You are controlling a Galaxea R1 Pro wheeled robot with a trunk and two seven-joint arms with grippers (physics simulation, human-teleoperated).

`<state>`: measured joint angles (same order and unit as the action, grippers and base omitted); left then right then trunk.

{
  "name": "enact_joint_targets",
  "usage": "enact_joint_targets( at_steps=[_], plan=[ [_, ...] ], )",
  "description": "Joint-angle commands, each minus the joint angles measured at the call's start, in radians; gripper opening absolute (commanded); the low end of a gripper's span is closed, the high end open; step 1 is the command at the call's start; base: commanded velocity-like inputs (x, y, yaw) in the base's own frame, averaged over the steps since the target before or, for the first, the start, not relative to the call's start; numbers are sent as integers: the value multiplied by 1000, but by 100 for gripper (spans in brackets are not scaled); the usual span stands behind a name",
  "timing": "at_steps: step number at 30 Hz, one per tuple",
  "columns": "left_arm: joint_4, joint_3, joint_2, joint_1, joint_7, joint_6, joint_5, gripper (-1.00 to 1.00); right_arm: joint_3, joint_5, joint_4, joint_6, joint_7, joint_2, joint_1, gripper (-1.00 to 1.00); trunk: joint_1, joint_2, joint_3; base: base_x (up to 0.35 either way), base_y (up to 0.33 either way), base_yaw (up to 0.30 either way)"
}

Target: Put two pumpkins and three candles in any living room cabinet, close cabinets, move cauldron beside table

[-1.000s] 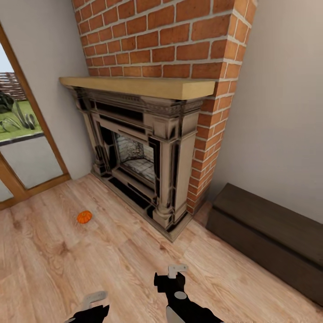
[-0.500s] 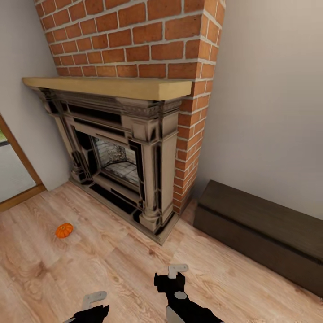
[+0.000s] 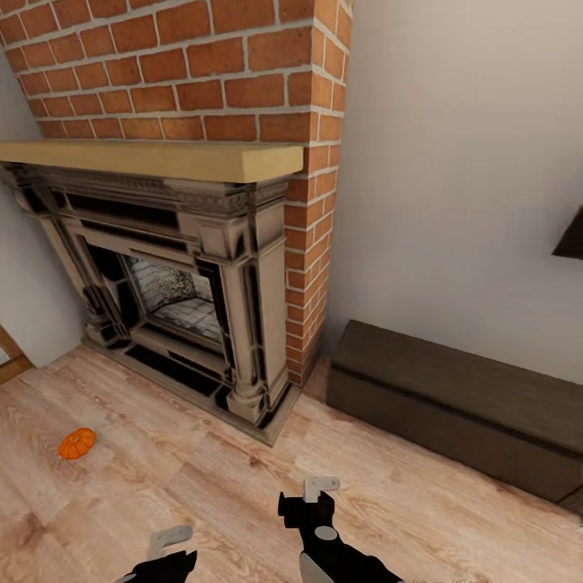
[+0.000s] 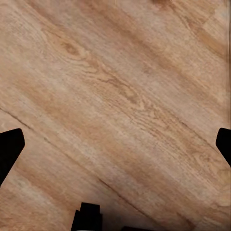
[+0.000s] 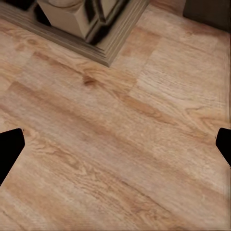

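One pumpkin (image 3: 77,443) is seen in the head view, lying on the wooden floor (image 3: 202,494) in front of the fireplace (image 3: 174,291), near its left end. One long dark cabinet (image 3: 453,409), its fronts shut, is set against the wall beside the brick chimney (image 3: 202,69). The fireplace's base corner (image 5: 103,29) is caught by the right wrist view; bare planks are shown by the left wrist view. The left gripper (image 4: 115,144) and right gripper (image 5: 115,144) are held wide apart, with nothing between the fingers.

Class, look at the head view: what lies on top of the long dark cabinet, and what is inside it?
The cabinet top shows bare dark wood with nothing on it. Its fronts look closed, so the inside is hidden.
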<state>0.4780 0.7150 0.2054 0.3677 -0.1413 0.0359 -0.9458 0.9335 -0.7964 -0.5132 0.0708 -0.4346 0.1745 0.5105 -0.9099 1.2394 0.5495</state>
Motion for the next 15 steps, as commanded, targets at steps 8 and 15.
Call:
enact_joint_targets(
  at_steps=[8,15],
  plan=[
    [4,8,2,0,-9,1,-7,100,8,-10,1,7,-6,0,2,100,0,1,1,99,71,-283],
    [4,8,2,0,-9,2,-7,100,8,-11,1,7,-6,0,2,100,0,1,1,149,122,-283]
  ],
)
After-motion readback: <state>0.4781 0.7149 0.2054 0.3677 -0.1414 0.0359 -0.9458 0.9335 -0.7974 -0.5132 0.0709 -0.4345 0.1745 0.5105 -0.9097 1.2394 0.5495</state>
